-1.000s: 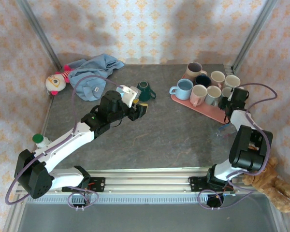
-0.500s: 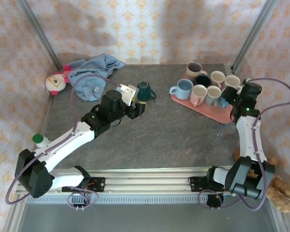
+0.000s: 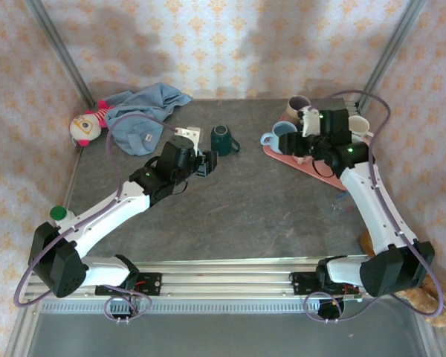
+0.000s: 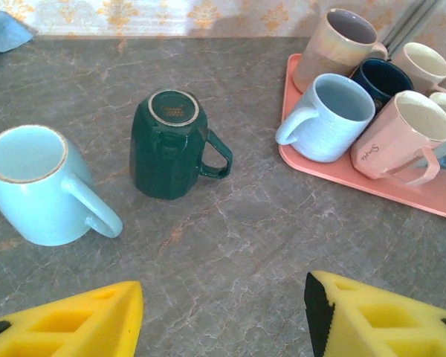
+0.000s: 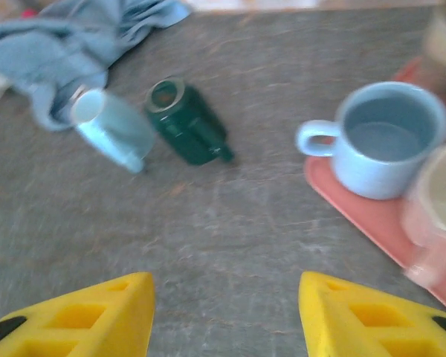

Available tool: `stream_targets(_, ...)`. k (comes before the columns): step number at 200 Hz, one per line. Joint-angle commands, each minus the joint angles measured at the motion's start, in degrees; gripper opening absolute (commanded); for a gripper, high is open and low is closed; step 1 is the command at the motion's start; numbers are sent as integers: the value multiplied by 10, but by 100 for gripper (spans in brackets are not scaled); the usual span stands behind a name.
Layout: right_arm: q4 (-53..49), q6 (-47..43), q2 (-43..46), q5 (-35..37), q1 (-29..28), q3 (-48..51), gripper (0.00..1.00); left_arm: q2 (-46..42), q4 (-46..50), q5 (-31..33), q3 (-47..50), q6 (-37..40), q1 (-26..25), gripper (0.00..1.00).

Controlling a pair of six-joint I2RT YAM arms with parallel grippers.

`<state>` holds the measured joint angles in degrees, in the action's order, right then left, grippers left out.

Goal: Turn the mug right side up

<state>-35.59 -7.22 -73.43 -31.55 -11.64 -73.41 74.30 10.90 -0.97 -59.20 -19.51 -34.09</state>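
Observation:
The dark green mug (image 3: 221, 138) stands upside down on the grey table, base up and handle to the right (image 4: 168, 144); it appears blurred in the right wrist view (image 5: 187, 132). My left gripper (image 3: 205, 164) hovers just near-left of it, open, with nothing between its yellow fingers (image 4: 223, 316). A light blue mug (image 4: 31, 186) stands to the left of the green one, its mouth showing. My right gripper (image 3: 297, 145) hangs over the left end of the pink tray (image 3: 325, 174), open and empty (image 5: 227, 312).
Several mugs fill the pink tray (image 4: 372, 178) at the back right, a pale blue one (image 3: 283, 134) nearest the green mug. A blue cloth (image 3: 145, 111) and a doll (image 3: 85, 126) lie at the back left. A green-capped bottle (image 3: 58, 214) stands at the left edge.
My right arm has swung from the tray's right side leftward over the tray, now pointing toward the green mug. The left gripper has shifted slightly back and left.

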Motion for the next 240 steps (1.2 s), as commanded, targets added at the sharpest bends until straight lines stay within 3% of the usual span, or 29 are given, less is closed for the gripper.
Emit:
stream_targets(1, 39, -68, -29, -59, -20, 6, 53, -5, 29, 22, -11, -46, 6, 61)
stream_targets(67, -12, -217, -259, -49, -79, -139, 54, 10, 106, 15, -41, -56, 19, 61)
stream_targets(113, -40, -249, -399, -16, -83, -245, 54, -1, 122, -9, -32, -80, 53, 61)
stream_targets(186, -53, -305, -512, 16, -102, -347, 57, -17, 130, -10, -22, -72, 68, 61)
stream_targets(240, -56, -314, -570, 35, -111, -407, 52, -18, 133, -8, -20, -69, 73, 61)
